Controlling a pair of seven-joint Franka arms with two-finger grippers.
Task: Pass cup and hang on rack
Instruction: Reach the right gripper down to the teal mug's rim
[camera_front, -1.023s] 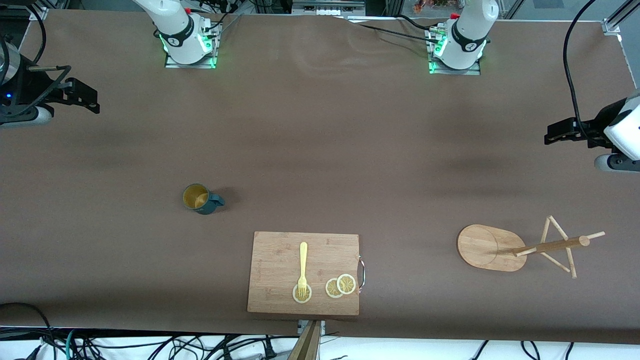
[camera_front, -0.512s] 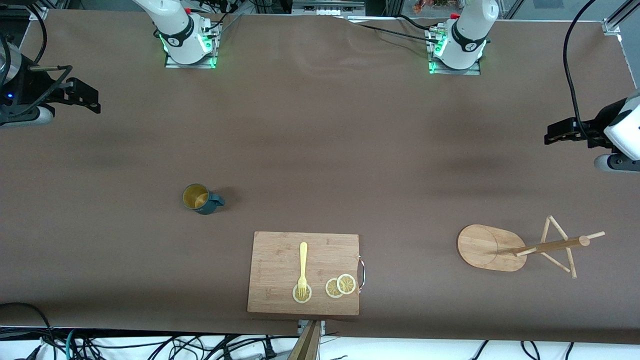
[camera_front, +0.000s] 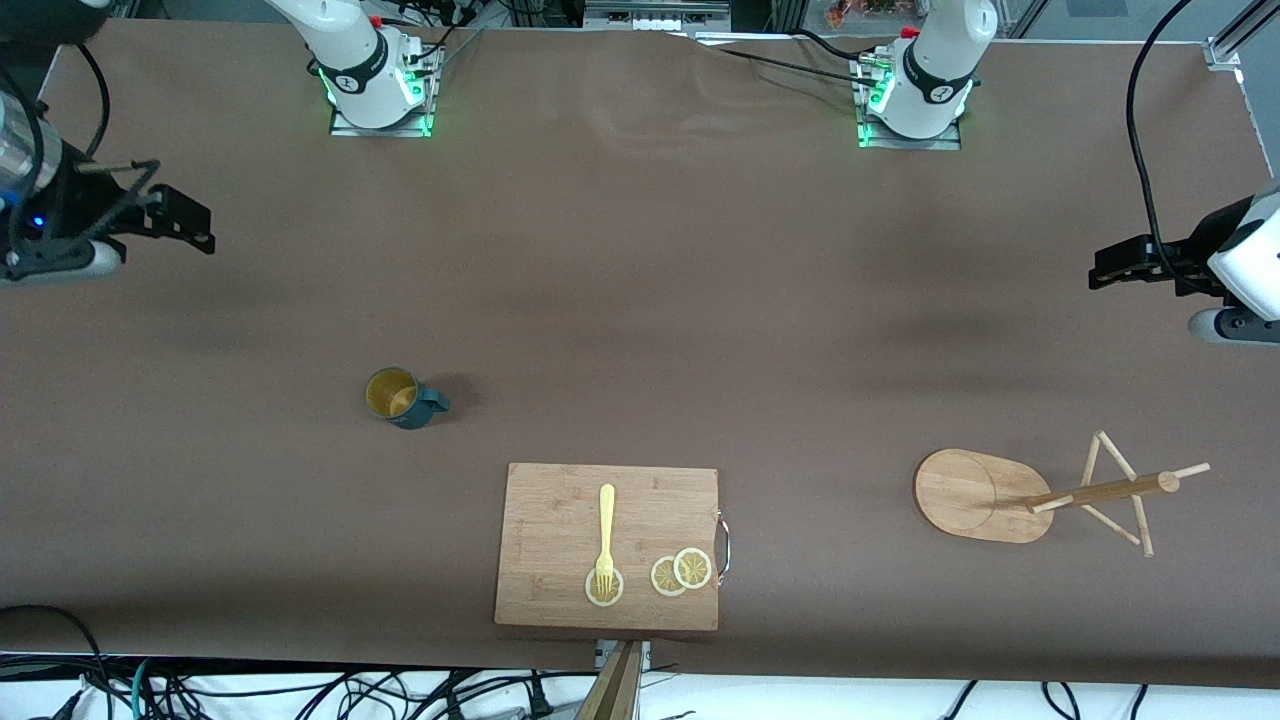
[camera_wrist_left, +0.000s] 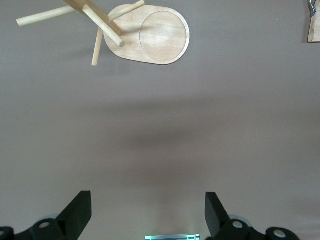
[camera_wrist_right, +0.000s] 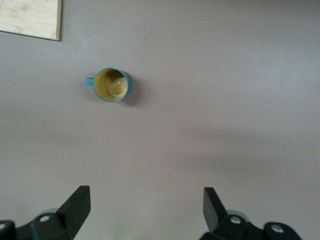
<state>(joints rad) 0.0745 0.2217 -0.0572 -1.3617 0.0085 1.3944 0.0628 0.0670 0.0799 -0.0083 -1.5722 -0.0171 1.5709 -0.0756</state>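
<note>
Right gripper (camera_front: 190, 228), jaws spread, empty, over bare table; cup (camera_front: 400, 397) at its five o'clock, untouched; approach step; next: descend, grasp cup.

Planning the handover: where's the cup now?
The small teal-blue mug stands upright on the table toward the right arm's end, farther from the front camera than the bamboo cutting board.

No readable text, label, brand, number or sign shows anywhere.
</note>
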